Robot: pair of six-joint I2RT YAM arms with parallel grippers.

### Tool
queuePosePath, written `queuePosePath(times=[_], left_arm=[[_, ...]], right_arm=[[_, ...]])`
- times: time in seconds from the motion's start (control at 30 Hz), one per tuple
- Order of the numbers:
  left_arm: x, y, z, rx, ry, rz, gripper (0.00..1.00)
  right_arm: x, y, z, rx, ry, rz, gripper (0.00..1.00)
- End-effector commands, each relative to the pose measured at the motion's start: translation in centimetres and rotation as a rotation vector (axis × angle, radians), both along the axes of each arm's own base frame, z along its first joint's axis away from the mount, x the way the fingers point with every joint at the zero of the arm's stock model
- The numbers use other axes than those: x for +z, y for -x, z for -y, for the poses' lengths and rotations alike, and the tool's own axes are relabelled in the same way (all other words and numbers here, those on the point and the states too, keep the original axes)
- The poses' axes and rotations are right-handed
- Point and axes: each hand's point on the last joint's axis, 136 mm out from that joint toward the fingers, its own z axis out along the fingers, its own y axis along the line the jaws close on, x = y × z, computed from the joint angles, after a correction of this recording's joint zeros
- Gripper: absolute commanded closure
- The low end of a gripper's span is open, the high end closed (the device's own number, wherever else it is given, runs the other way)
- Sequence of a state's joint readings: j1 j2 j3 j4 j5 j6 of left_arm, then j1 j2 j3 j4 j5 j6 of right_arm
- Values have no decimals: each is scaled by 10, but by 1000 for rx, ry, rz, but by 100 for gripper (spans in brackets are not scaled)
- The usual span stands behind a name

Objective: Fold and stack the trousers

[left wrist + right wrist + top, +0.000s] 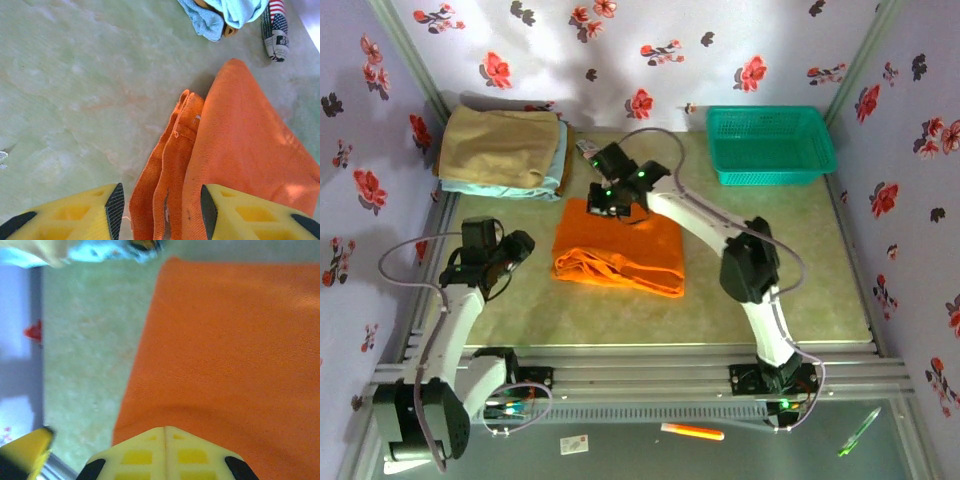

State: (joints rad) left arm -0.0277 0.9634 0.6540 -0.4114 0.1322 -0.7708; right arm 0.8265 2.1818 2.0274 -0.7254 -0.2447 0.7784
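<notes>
I saw the trousers (620, 252) lying folded in the middle of the bench (790, 290), between the two arms. My left gripper (162, 205) stood partly open and held nothing, its fingers in the air to the left of the trousers. My right gripper (165, 435) was closed tight, apparently empty, well above the cloth's far edge.

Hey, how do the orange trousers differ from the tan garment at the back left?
The trousers are bright orange; the tan garment is a dull tan. The trousers lie straight on the table near its middle; the tan garment rests on a light blue garment in the far left corner. Both are folded cloth.
</notes>
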Motion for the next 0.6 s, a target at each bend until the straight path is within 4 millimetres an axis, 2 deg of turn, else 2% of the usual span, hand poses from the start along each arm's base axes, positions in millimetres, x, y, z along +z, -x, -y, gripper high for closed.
queuePosePath(times=[0.0,0.07,0.17,0.27,0.33,0.4,0.43,0.5,0.57], left_arm=[[0,4,0,-35,-23,-37,53],[3,2,1,-48,-22,-28,53],[7,-1,5,-60,-4,-18,53],[14,-6,13,-76,26,4,53],[18,-9,22,-100,42,11,53],[18,-12,36,-135,47,11,53],[18,-14,43,-150,50,10,53],[13,-15,58,-177,54,3,53],[6,-18,70,-195,63,0,53]], right_arm=[[-41,47,-29,126,7,-106,100],[-59,82,-33,159,58,-115,100],[-98,120,-27,132,93,-206,100],[-126,130,-9,65,113,-221,100],[-136,133,-7,59,100,-253,100],[-136,135,-9,71,84,-263,94],[-129,135,-10,76,67,-256,87],[-108,130,-8,84,46,-218,86],[-73,124,-2,88,16,-157,86]])
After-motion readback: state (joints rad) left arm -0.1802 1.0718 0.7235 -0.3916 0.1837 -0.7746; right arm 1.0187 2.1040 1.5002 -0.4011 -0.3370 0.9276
